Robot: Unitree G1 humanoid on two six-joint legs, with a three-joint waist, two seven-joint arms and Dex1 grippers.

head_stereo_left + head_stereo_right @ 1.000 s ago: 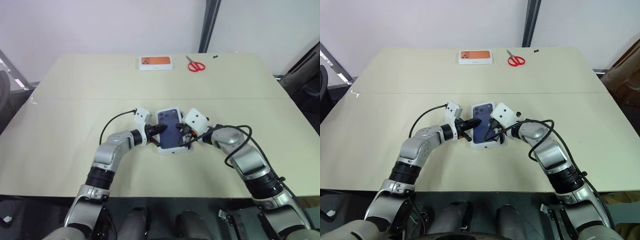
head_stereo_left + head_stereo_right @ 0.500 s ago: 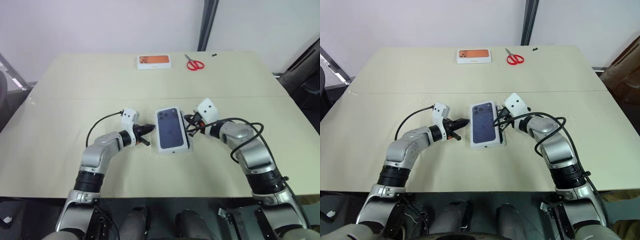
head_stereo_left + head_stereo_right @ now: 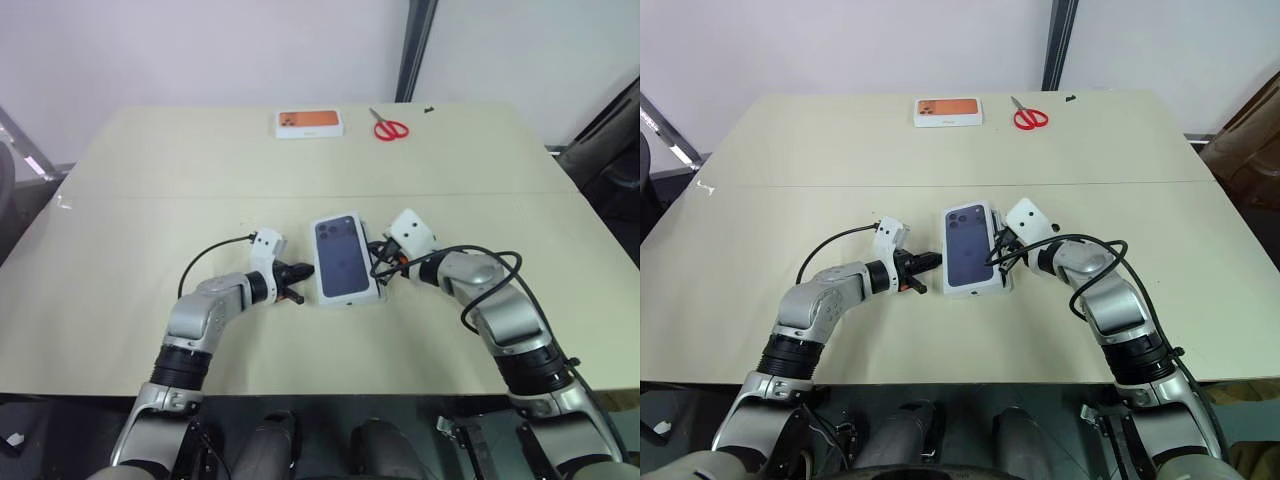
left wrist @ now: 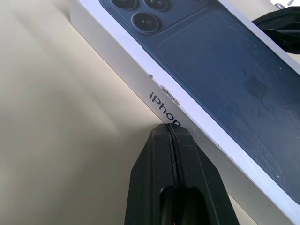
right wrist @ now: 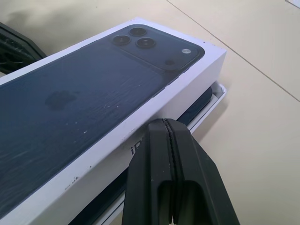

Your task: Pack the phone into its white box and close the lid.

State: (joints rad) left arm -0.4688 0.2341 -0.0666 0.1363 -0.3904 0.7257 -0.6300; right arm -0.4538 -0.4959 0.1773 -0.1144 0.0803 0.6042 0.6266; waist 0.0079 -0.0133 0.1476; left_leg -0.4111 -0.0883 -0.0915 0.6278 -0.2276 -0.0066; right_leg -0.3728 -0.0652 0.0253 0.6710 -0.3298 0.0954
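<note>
Under the lid (image 5: 93,112) only a navy edge shows; both jaws pressed together, empty, flanking it.

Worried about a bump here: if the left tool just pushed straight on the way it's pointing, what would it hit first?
Most likely the lid's white side wall. The left tool, shut, points at that long side just under the printed lettering, its tips almost against it. Whether they already touch cannot be told.

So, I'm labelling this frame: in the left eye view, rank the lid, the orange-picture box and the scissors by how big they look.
1. The lid, clearly largest, though also nearest the camera.
2. The orange-picture box.
3. The red scissors, smallest, beside that box at the far edge.
</note>
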